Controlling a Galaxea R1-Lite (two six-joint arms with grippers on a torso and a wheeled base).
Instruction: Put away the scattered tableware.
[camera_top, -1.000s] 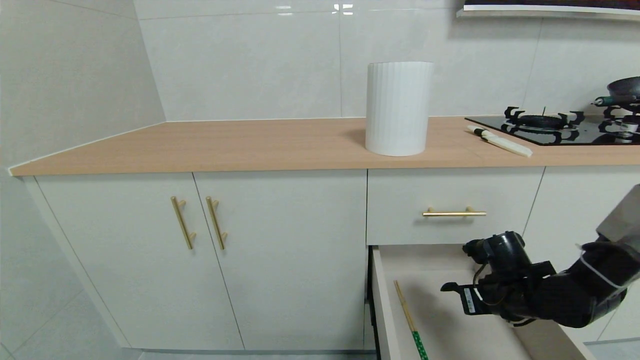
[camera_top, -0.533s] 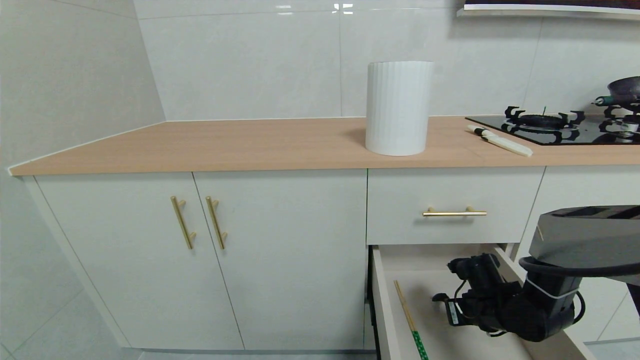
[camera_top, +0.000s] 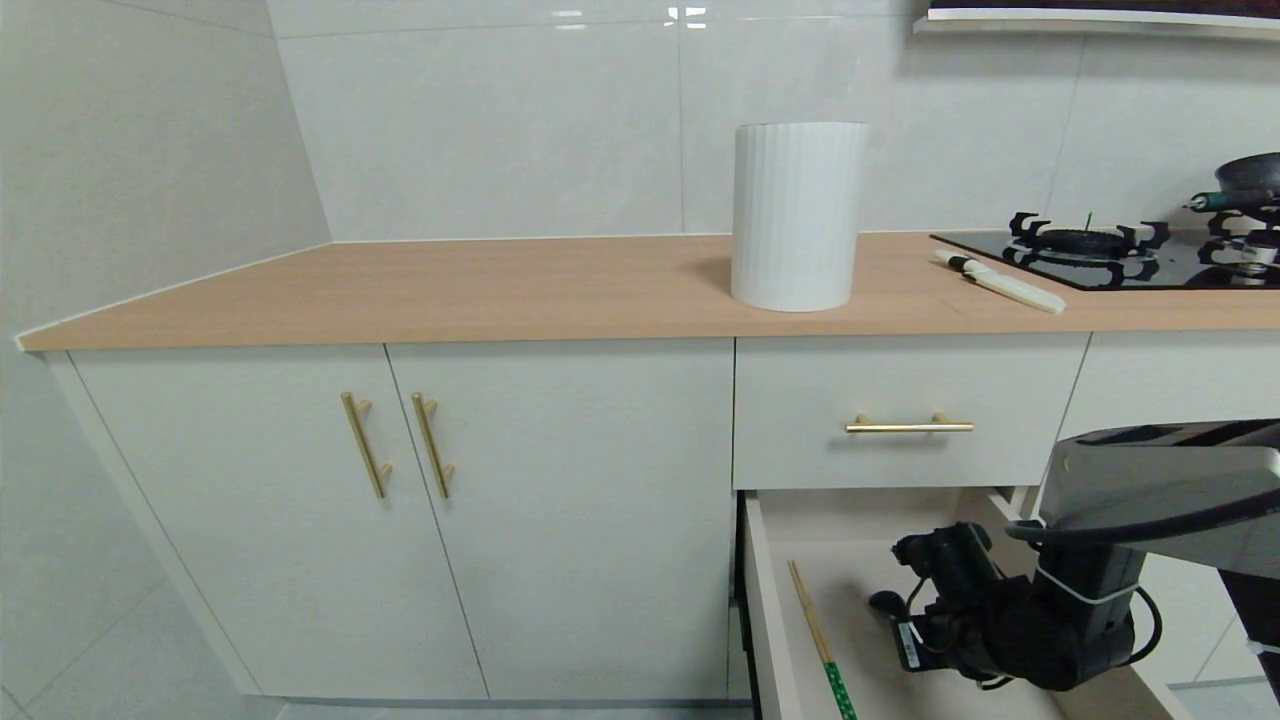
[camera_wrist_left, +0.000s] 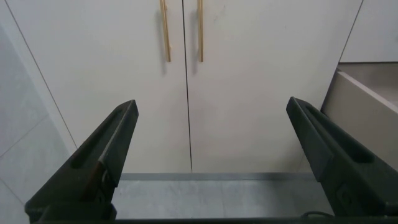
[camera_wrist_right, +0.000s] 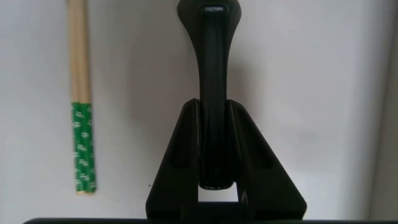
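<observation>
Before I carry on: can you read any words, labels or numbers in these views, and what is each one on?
No text here can be read.
Small white sticker on the right gripper: dark print, too small to read.
Green end of the wooden chopsticks lying in the open drawer: pale marks, too blurred to read.
Tall white ribbed canister on the counter: no print on it.

Right black gripper (camera_wrist_right: 213, 111) clamped on slim black spoon (camera_wrist_right: 211, 43), handle between its fingers | pale wooden chopsticks with green patterned ends (camera_wrist_right: 81, 106) lying parallel nearby, apart | pale flat surface (camera_wrist_right: 311, 74) beneath
</observation>
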